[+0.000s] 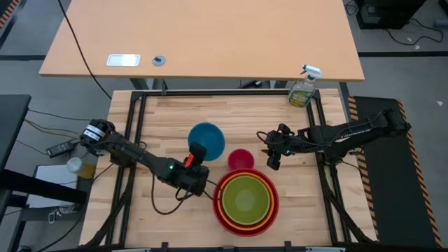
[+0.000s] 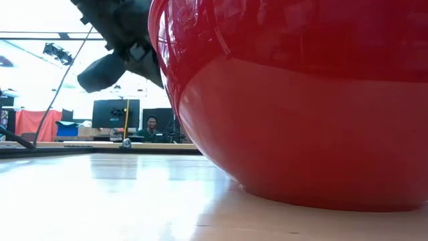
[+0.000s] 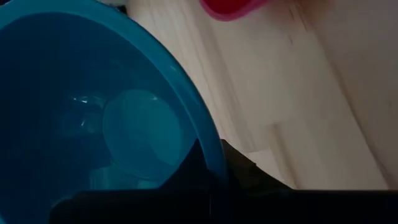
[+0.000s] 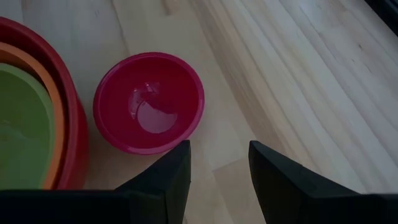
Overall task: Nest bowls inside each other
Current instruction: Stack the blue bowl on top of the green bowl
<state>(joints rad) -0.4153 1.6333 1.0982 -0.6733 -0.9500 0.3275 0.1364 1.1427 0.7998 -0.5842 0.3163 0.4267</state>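
- The left end effector [image 1: 198, 155] is clamping the blue bowl [image 1: 207, 138] by its rim at about 6 o'clock; the bowl is sitting empty near the tabletop [image 1: 168, 119] centre.
- The red bowl [image 1: 269, 217] is holding the orange bowl [image 1: 222, 204], with the olive-green bowl [image 1: 246, 198] nested inside it.
- The magenta-pink bowl [image 1: 241, 160] is sitting empty at their 12 o'clock.
- The right end effector [image 1: 273, 162] is hovering beside it, fingers [image 4: 168, 180] partly apart and gripping nothing.

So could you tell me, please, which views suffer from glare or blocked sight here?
Low view: the red bowl fills most of the picture, glossy with reflections, against bright windows. Left wrist view: the blue bowl crowds the picture. High view: evenly lit, unobstructed.
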